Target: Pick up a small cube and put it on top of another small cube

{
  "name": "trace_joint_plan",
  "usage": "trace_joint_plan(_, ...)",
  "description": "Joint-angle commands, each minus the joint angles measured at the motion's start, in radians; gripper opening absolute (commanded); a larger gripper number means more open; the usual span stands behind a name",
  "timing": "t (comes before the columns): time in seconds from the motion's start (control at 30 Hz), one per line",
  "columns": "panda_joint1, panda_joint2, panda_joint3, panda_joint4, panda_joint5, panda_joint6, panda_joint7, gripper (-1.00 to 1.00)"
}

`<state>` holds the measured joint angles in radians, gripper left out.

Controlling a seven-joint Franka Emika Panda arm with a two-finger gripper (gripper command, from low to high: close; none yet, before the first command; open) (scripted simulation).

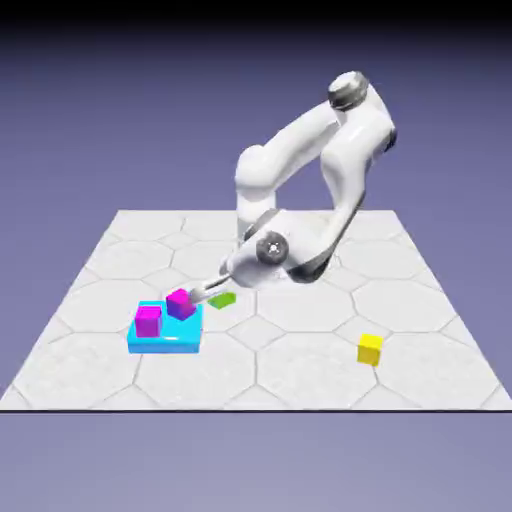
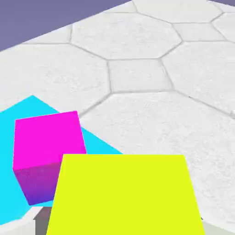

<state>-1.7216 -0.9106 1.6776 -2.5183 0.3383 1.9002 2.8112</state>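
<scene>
The small lime cube (image 1: pixel 222 299) sits at the tip of my gripper (image 1: pixel 214 297), low over the table just to the exterior view's right of a flat cyan block (image 1: pixel 165 340). In the hand view the lime cube (image 2: pixel 124 193) fills the bottom middle between the jaws and hides most of the fingers, so the gripper is shut on it. Two magenta cubes stand on the cyan block, one (image 1: pixel 181 303) close beside the gripper and one (image 1: pixel 148 320) further to the left. The hand view shows the nearer magenta cube (image 2: pixel 48 151) on the cyan block (image 2: pixel 32 110).
A pure yellow cube (image 1: pixel 370 348) lies alone on the table toward the exterior view's right front. The white hexagon-tiled table (image 1: pixel 300 370) ends in a front edge below it. The arm's forearm (image 1: pixel 300 250) hangs low behind the gripper.
</scene>
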Motion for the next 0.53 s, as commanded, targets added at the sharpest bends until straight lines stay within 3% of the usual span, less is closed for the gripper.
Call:
trace_joint_plan(0.0, -0.036, 0.012, -0.013, 0.015, -0.021, -0.015, 0.013, -1.00)
trace_joint_plan(0.17, -0.167, 0.057, -0.059, 0.068, -0.102, -0.066, 0.063, -1.00)
trace_joint_plan(0.4, -0.204, -0.177, 0.053, -0.022, 0.165, 0.023, -0.116, -1.00)
trace_joint_plan(0.43, -0.204, -0.177, 0.053, -0.022, 0.165, 0.023, -0.116, 1.00)
trace_joint_plan(0.5, -0.198, -0.141, 0.036, -0.008, 0.124, 0.009, -0.089, 1.00)
